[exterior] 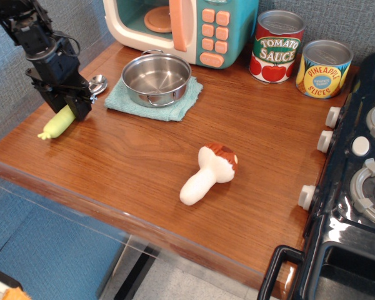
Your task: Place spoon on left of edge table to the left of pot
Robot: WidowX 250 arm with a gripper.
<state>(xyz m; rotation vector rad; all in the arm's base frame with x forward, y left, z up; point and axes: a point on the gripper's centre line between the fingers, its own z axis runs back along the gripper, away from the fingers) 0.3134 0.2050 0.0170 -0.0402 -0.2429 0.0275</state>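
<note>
Pale yellow-green spoon (pixel 58 122) lies at counter (pixel 144 162) left edge, left of pot (pixel 156 78), silver bowl near the cloth (pixel 175 103). End effector (pixel 72 103) clamped on its middle.

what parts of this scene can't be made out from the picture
- Middle of the spoon: covered by the gripper, so its grip can't be judged.
- Stove: cut off by the right and bottom edges.
- Toy microwave: top cut off by the upper edge.
- Cloth centre: hidden under the pot.
</note>
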